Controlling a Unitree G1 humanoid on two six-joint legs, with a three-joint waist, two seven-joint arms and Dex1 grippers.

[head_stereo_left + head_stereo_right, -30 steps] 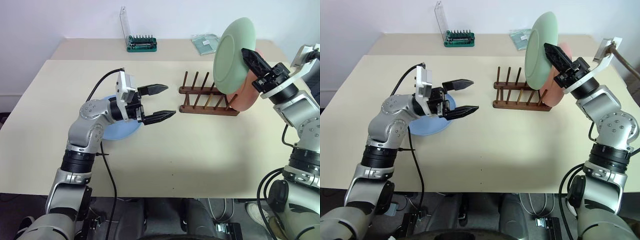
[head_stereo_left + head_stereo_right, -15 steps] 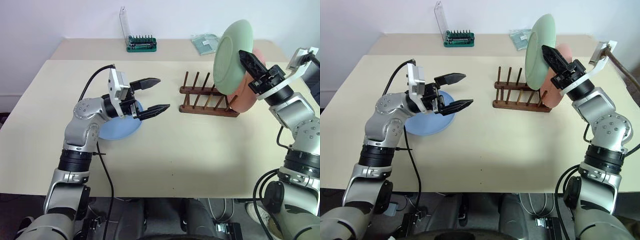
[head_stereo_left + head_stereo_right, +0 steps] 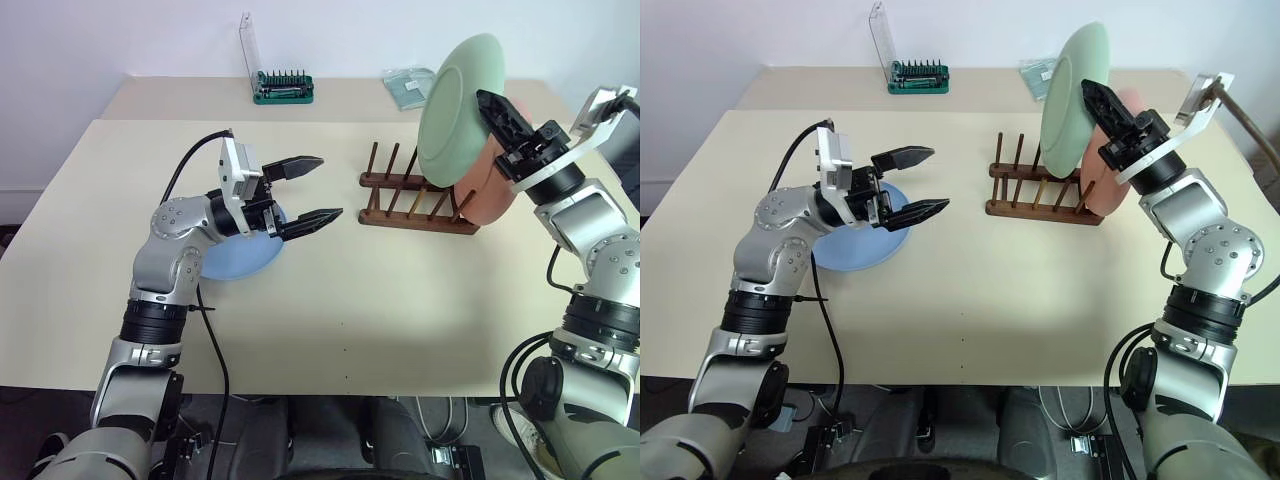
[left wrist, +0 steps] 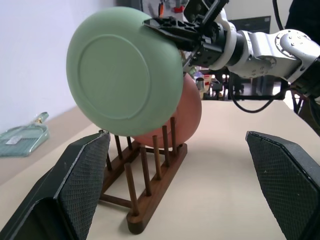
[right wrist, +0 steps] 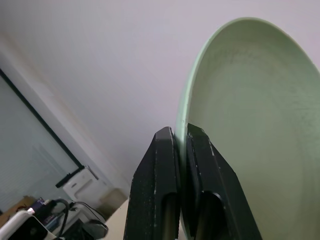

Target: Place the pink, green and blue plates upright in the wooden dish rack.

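My right gripper is shut on the rim of the pale green plate and holds it nearly upright in the air above the right part of the dark wooden dish rack. The pink plate stands upright at the rack's right end, just behind the green one. The blue plate lies flat on the table, partly hidden under my left arm. My left gripper is open and empty above the blue plate's right edge, pointing at the rack. In the right wrist view both fingers clamp the green plate.
A green tool holder with a clear lid stands at the back of the table. A clear packet lies at the back right. The rack's pegs to the left of the pink plate stand free.
The green plate has turned a little in my right gripper and edged left over the rack. My left gripper has stayed open and about where it was.
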